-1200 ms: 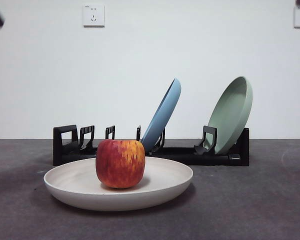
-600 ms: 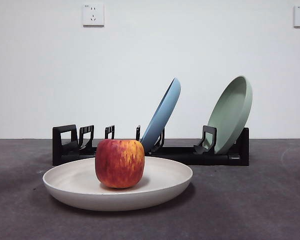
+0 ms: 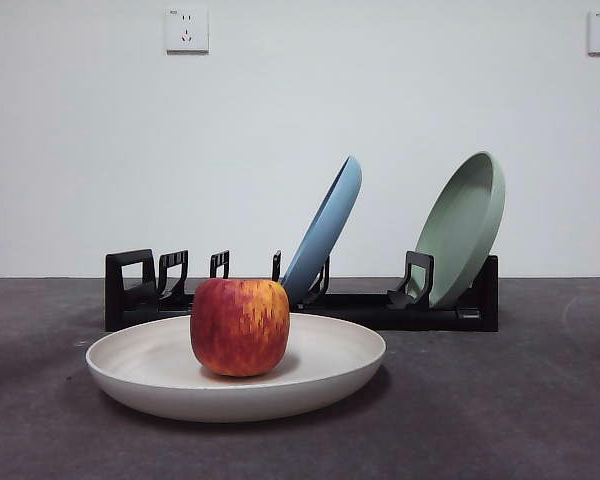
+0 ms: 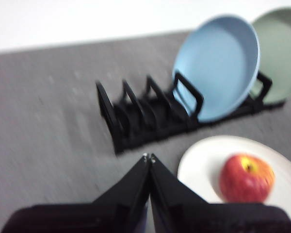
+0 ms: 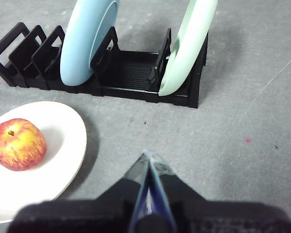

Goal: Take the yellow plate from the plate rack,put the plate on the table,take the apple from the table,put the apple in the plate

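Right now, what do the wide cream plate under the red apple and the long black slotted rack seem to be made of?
The wide cream plate looks matte, with no glaze shine: possibly ceramic or moulded plastic; the look leaves it open. The long black slotted rack looks like moulded plastic: thin, uniform dividers with a dull sheen. Both grippers, left and right, are shut, away from them.

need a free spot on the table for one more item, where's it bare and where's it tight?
Bare table lies beside the yellow plate, in front of the plate rack end holding the sage green plate. More bare table lies past the rack's empty end. Tight: the strip between yellow plate and rack, and the plate's middle, taken by the apple.
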Robot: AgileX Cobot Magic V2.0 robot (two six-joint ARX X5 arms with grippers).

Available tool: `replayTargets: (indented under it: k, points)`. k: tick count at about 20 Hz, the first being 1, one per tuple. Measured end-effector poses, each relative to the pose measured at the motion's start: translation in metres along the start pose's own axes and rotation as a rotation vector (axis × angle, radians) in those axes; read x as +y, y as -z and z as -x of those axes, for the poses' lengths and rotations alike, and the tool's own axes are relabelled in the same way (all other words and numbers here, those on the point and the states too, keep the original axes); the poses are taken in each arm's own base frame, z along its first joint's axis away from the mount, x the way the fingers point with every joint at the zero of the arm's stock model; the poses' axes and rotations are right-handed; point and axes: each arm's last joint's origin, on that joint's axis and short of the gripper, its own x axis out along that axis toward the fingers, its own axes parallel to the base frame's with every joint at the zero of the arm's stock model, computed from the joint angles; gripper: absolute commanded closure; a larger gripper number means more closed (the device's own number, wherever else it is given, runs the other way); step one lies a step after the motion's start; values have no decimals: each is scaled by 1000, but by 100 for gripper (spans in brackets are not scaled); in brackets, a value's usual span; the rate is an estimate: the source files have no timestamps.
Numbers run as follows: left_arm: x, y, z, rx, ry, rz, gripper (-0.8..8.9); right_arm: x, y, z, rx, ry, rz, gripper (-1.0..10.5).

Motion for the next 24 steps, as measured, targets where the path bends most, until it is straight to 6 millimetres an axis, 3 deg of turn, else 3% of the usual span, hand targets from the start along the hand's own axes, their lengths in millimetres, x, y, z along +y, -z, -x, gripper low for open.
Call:
replayTargets:
  k: [4,10,14,24]
  points:
    - [10,-6,18,-260,-102,-45,817,0,0,0,0,1,0,958]
    - [24,68,3,-190,-225,-27,817,0,0,0,0,0,0,958]
    - [29,97,-4,-178,-269,-13,817,0,0,0,0,0,0,958]
    - [31,114,-7,-88,-288,5,816,0,0,0,0,0,0,958]
